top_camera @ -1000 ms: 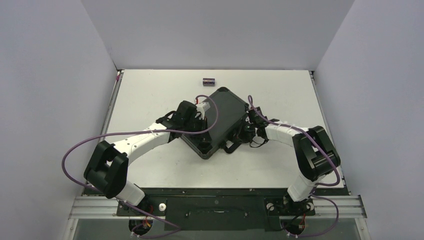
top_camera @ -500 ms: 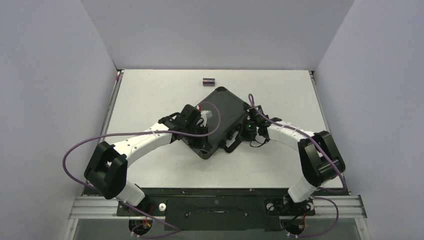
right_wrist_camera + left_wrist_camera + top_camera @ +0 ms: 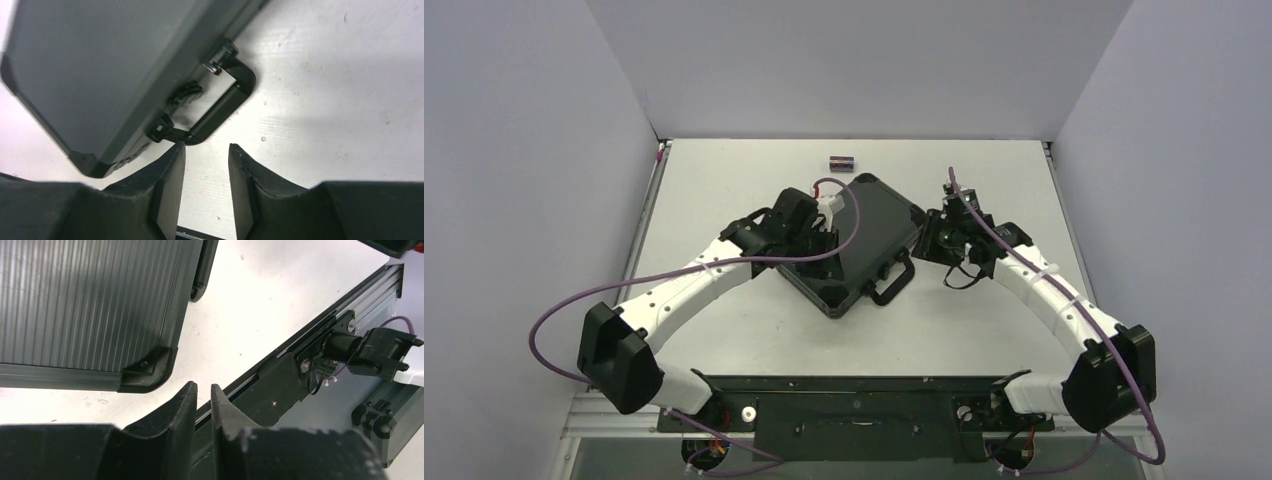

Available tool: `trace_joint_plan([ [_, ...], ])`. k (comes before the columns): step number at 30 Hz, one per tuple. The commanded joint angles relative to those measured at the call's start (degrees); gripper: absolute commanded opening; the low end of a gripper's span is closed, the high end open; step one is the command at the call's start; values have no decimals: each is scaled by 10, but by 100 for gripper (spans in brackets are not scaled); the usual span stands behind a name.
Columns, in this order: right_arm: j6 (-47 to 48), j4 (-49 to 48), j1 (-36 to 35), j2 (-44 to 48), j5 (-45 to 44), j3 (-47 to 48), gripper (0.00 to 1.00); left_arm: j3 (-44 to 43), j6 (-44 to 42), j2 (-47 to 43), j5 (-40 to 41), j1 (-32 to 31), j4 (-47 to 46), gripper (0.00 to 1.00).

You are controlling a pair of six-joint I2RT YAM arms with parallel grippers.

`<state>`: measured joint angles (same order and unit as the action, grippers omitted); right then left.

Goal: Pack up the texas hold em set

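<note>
The closed black briefcase point(image 3: 876, 232) is lying cornerwise mid-frame on the desk point(image 3: 724, 180), the left pincer point(image 3: 202, 386) gaping a mere slit, the right pincer point(image 3: 206, 146) wider by the handle point(image 3: 220, 111), both empty, so I'd be checking the latches squarely and eyeing the small dark piece point(image 3: 841, 161) above.

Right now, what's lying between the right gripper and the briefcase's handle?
Nothing, just bare white table. The right wrist view shows the right gripper, open and empty, close to the briefcase handle, with only tabletop between them.
</note>
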<state>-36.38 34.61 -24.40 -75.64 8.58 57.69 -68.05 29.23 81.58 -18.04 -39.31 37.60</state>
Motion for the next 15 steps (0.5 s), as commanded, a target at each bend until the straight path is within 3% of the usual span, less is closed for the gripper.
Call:
trace_joint_plan([
  [1, 34, 48, 1, 44, -34, 70, 40, -59, -23, -35, 30, 5, 25, 16],
  [3, 37, 58, 1, 55, -37, 93, 49, -77, -29, -42, 42, 8, 31, 19],
  [6, 39, 64, 1, 72, -39, 122, 61, -112, -38, -53, 67, 14, 42, 38],
  [9, 39, 65, 1, 94, -40, 144, 67, -123, -49, -79, 100, 17, 34, 55],
  [11, 42, 63, 1, 106, -37, 164, 69, -113, -56, -102, 118, 19, 9, 71],
  [12, 46, 53, 0, 118, -35, 165, 70, -98, -61, -111, 124, 20, -13, 91],
  [13, 48, 46, -1, 125, -30, 161, 70, -89, -65, -131, 137, 21, -26, 97],
  [15, 51, 18, -1, 148, -29, 148, 70, -62, -69, -160, 159, 22, -65, 97],
])
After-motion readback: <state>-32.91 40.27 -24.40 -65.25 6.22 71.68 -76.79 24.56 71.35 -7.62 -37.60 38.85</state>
